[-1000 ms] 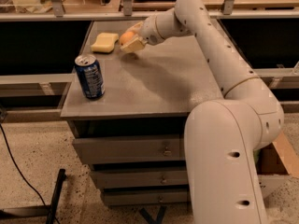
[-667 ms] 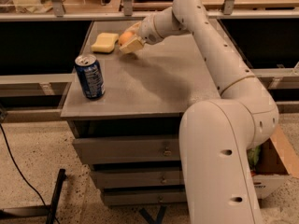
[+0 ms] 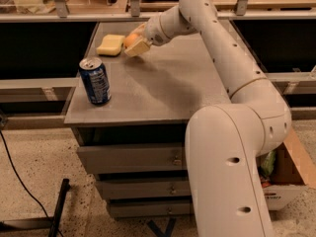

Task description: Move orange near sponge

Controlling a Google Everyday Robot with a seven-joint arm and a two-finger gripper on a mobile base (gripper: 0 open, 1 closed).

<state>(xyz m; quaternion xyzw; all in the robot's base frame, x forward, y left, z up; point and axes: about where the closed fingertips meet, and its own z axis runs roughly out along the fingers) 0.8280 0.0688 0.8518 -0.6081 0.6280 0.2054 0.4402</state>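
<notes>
The orange (image 3: 131, 38) is a small round fruit at the far left part of the grey table top (image 3: 163, 83), just right of the pale yellow sponge (image 3: 110, 44). My gripper (image 3: 134, 42) reaches in from the right and sits around the orange, with a cream pad (image 3: 138, 48) in front of it. The orange is mostly covered by the gripper. It sits about a finger's width from the sponge.
A blue soda can (image 3: 95, 81) stands upright near the table's front left corner. The table has drawers (image 3: 128, 157) below. A rail with shelving (image 3: 74, 16) runs behind the table. A cardboard box (image 3: 284, 174) stands on the floor at the right.
</notes>
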